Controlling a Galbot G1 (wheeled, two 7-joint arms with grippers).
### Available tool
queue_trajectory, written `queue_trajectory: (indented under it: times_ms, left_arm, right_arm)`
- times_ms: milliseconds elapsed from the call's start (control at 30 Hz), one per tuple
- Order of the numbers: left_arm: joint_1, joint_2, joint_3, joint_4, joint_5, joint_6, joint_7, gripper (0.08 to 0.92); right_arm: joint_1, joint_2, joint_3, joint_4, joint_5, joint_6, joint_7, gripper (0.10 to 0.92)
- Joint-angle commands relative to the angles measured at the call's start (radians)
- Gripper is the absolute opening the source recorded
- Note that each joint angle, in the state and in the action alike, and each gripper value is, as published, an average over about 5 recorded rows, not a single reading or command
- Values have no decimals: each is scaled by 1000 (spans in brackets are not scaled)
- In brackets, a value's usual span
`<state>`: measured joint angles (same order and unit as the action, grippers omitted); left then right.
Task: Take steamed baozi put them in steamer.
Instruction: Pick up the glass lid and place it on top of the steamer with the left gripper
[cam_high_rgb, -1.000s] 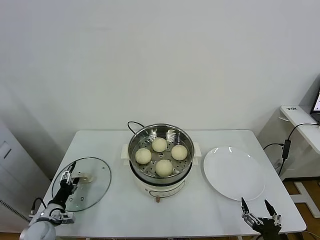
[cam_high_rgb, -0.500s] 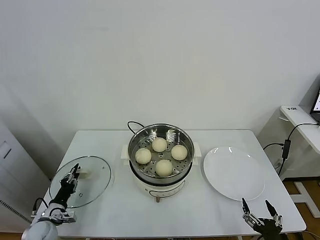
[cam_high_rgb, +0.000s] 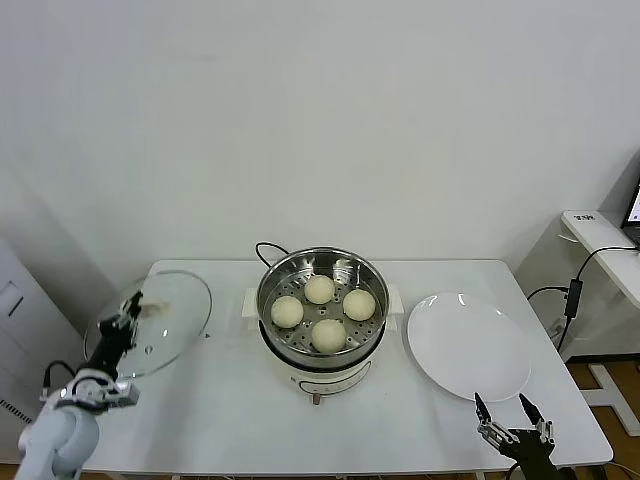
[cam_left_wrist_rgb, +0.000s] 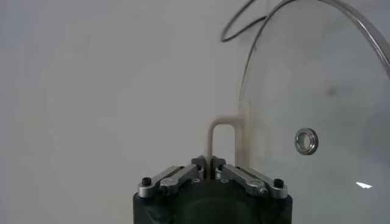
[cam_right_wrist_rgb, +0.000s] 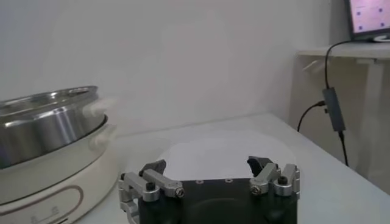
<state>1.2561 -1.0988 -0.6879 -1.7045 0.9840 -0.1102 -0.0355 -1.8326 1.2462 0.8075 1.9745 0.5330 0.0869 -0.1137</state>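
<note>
since the earlier frame your left gripper (cam_high_rgb: 122, 322) has lifted the glass lid (cam_high_rgb: 150, 322) off the table (cam_high_rgb: 230, 420); a second ago it lay flat near the left edge, now it hangs tilted in the air beside the cooker. left claw pinches the lid's cream handle (cam_left_wrist_rgb: 223, 141), fingers pressed together on it, seen close in the left wrist view.

nearest you, right gripper (cam_high_rgb: 508, 435) sits low at the table's front right edge, fingers spread, holding nothing. right wrist view shows the same open spread (cam_right_wrist_rgb: 208, 175), with the white plate (cam_right_wrist_rgb: 225, 149) lying just ahead of it.

mid table: white plate (cam_high_rgb: 468, 345) flat, to the right of the cooker. steamer (cam_high_rgb: 322, 300) at centre on its white base (cam_high_rgb: 318, 378). four steamed baozi (cam_high_rgb: 328, 335) rest inside the basket on the perforated floor, set in a loose diamond, apart from one another.

behind: black cord (cam_high_rgb: 268, 249) loops from the rear of the cooker.
</note>
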Motion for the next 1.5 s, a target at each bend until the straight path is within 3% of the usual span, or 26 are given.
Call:
queue_trajectory:
  times_ms: [33, 167, 333, 633, 1000, 1500]
  left_arm:
    - [-72, 243, 279, -398, -219, 521, 163, 113]
    - [-122, 237, 488, -466, -133, 672, 165, 113]
    - [-277, 156, 751, -445, -8, 825, 164, 113]
    - [-481, -43, 1039, -275, 143, 896, 200, 113]
    - [-519, -134, 1105, -143, 226, 896, 225, 113]
    - [-528, -141, 1068, -79, 226, 896, 222, 113]
  right_arm:
    - [31, -29, 4, -28, -2, -17, -12, 823]
    - [19, -12, 18, -31, -10, -16, -17, 823]
    - [0, 11, 44, -28, -23, -14, -28, 823]
    - [-27, 52, 78, -27, -34, 1, -47, 823]
    - [-33, 65, 84, -34, -28, 13, -60, 823]
    - [-38, 69, 81, -44, -23, 29, -79, 823]
